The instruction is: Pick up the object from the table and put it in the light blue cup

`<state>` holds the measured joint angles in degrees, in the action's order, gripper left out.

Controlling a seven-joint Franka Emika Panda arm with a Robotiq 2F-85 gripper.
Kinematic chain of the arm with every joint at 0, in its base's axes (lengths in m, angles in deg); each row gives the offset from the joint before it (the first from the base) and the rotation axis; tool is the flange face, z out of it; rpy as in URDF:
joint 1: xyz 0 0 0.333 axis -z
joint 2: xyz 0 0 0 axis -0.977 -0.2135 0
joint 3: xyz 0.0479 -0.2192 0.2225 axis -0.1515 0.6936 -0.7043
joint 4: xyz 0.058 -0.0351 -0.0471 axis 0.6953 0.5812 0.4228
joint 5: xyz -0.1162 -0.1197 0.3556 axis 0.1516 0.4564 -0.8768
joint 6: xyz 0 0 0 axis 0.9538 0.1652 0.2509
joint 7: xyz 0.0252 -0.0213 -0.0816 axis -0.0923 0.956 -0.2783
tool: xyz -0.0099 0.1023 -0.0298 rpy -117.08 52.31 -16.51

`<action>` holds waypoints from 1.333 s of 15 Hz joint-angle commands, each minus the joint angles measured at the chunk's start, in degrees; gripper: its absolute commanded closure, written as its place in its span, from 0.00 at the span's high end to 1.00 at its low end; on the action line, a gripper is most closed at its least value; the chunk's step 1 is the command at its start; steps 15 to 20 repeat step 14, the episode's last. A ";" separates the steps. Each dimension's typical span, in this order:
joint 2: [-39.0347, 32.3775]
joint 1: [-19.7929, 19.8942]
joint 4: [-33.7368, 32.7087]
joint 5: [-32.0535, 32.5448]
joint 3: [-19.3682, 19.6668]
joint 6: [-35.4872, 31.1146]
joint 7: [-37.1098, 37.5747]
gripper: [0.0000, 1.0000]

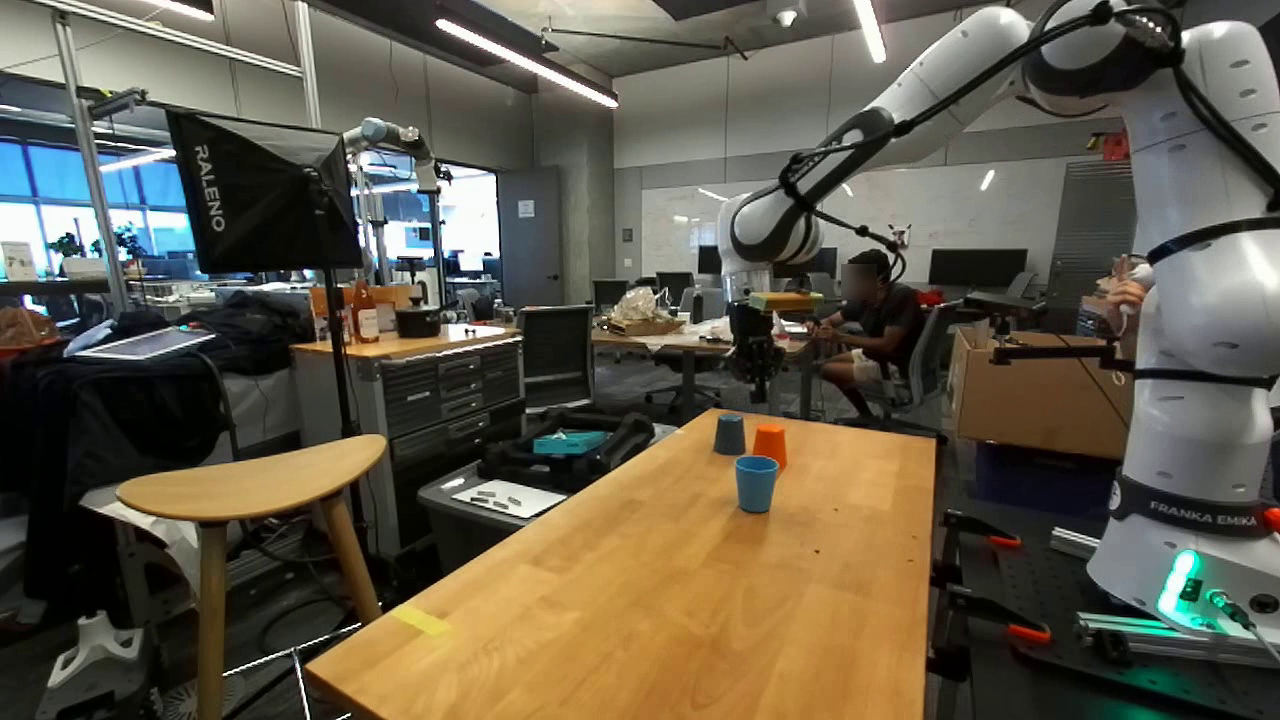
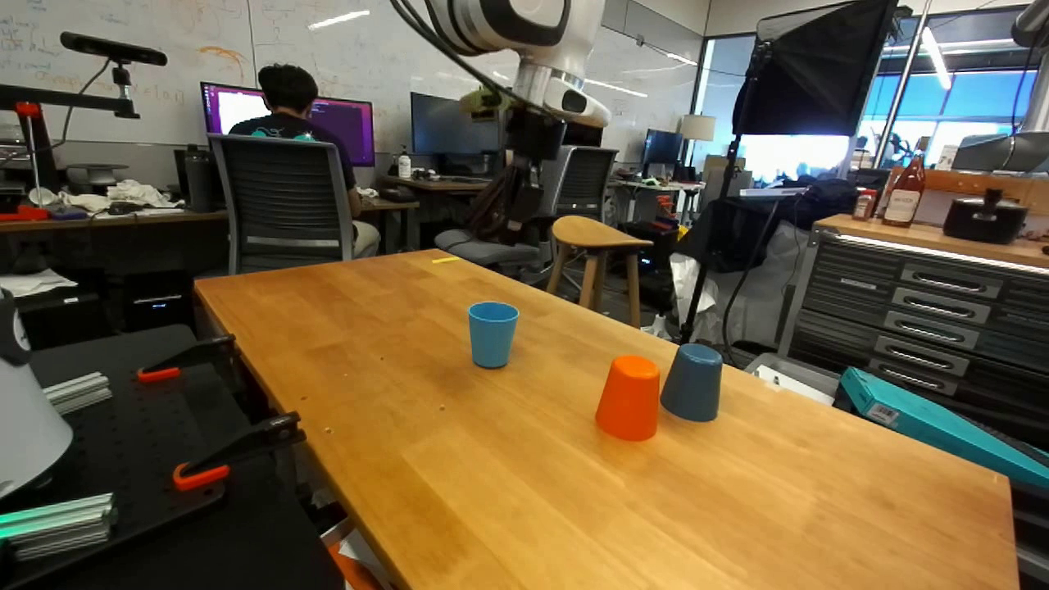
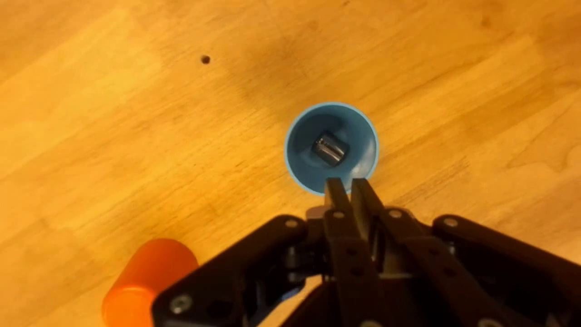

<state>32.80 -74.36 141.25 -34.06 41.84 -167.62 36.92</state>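
Note:
The light blue cup [image 1: 756, 487] stands upright on the wooden table and shows in both exterior views [image 2: 492, 336]. In the wrist view I look down into the light blue cup [image 3: 360, 131]. A small shiny metal cylinder [image 3: 330, 148] lies on its side inside it; the cup walls hide it in both exterior views. My gripper [image 3: 347, 181] points down, with its fingertips over the near rim of the cup in the wrist view. A narrow gap shows between the fingertips, with nothing held there. In both exterior views the gripper [image 1: 760, 390] [image 2: 516, 225] hangs above table height.
An orange cup [image 2: 629, 399] stands upside down close to the light blue cup; it also shows at the lower left in the wrist view [image 3: 154, 268]. An upside-down dark blue cup [image 2: 693, 383] stands beside it. Clamps [image 1: 1000, 620] sit along the table edge [image 1: 930, 560] by the robot base.

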 commanded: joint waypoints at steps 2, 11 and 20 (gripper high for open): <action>13.47 0.10 7.05 8.28 -0.01 5.98 -9.42 0.52; 20.88 0.59 9.33 11.79 -0.30 5.96 -19.87 0.93; 20.35 0.59 9.43 11.80 -0.33 5.94 -19.83 1.00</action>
